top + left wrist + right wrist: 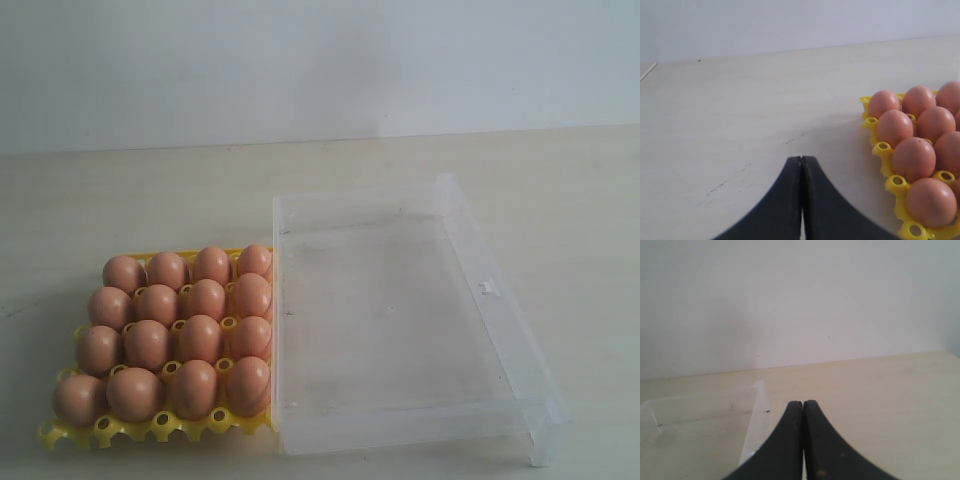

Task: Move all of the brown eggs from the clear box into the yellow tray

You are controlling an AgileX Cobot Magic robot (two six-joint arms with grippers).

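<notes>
since every cup of the yellow tray holds one of the brown eggs, four rows of four, the job looks finished as far as these views can show. the clear box sits just to the right of the tray on the pale table, its near left wall touching or slightly overlapping the tray's edge; i cannot tell which. nothing brown shows through the box's floor or low walls, and the small latch tab on its far side sits untouched. so by my reading no egg is left to carry across.

neither arm appears in the outside view. the left gripper has its two dark fingers pressed together with nothing between them, hanging over bare table with the tray's corner and several eggs off to one side, near but apart. the right gripper is likewise closed on nothing, its tips over the table just beside a wall of the box, which looks empty from here too.

what is left, i judge, is only a check that each egg sits square in its cup; a few in the near row lean a little outward.
</notes>
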